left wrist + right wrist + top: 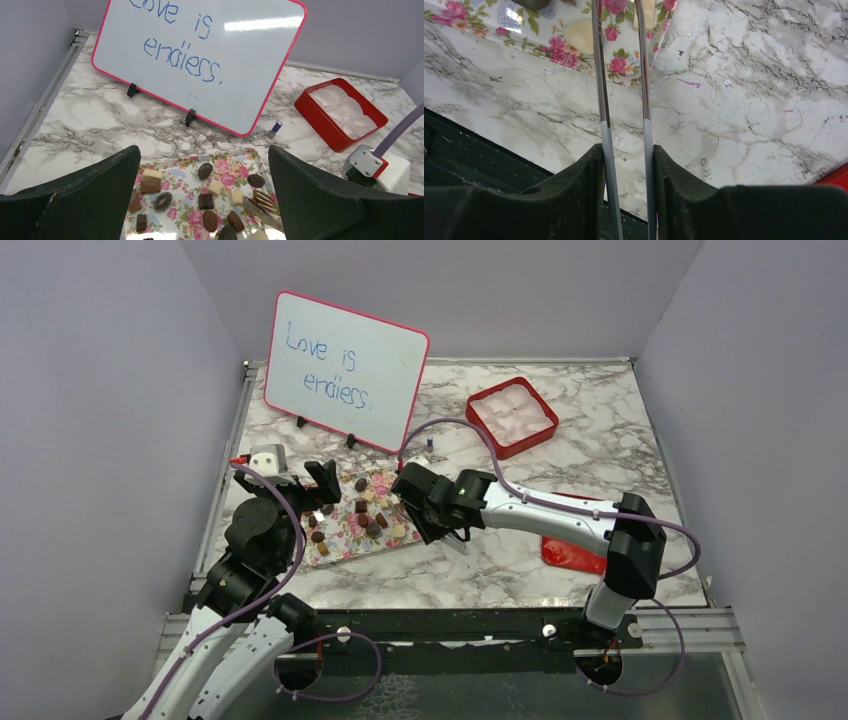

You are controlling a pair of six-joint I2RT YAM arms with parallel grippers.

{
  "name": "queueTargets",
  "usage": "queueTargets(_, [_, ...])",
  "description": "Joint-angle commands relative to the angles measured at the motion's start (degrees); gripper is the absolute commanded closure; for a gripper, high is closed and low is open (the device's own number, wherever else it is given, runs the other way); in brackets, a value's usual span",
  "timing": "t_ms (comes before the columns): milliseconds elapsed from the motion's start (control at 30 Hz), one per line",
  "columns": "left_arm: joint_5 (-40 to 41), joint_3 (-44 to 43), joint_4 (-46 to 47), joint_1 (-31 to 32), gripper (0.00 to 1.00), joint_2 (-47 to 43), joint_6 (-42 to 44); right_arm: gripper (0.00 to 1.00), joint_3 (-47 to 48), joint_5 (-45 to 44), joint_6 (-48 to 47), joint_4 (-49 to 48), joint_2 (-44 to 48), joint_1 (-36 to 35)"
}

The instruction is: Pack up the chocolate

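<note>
Several chocolates [365, 518], dark, reddish-brown and pale tan, lie scattered on the pink floral tray [340, 550]. The left wrist view shows them [205, 201] on the tray [185, 172] between the fingers. My left gripper [300, 490] is open and empty over the tray's left part [202, 150]. My right gripper [415, 500] is shut on metal tongs [601, 75]. The tong tips reach over the tray's right end [260, 205], spread apart. A pale chocolate [579, 35] lies just left of the tongs. The right gripper's fingers press both tong arms [626, 150].
A red box with white lining [500, 445] stands at the back right, also in the left wrist view [320, 120]. A red lid [570, 552] lies under the right arm. A pink-framed whiteboard [345, 370] stands at the back left, with a small marker cap [429, 443] next to it.
</note>
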State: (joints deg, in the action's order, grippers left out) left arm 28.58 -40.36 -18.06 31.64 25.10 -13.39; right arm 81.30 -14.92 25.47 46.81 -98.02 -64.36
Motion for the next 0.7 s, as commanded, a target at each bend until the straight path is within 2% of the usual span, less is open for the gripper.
queueTargets(0, [1.13, 0.53, 1.39, 0.18, 0.01, -0.76, 0.56, 0.59, 2.76, -2.2, 0.26, 2.66, -2.01, -0.73])
queueTargets(133, [1.01, 0.63, 1.37, 0.18, 0.01, -0.93, 0.64, 0.6, 3.04, -2.64, 0.41, 2.67, -2.5, -1.08])
queueTargets(333, [1.11, 0.72, 1.37, 0.18, 0.01, -1.36, 0.5, 0.7, 2.98, -3.62, 1.06, 2.37, -2.05, -1.21])
queueTargets(667, [0.86, 0.83, 1.42, 0.18, 0.01, -1.16, 0.61, 0.75, 0.67, -3.73, 1.65, 0.11, 0.12, -1.21])
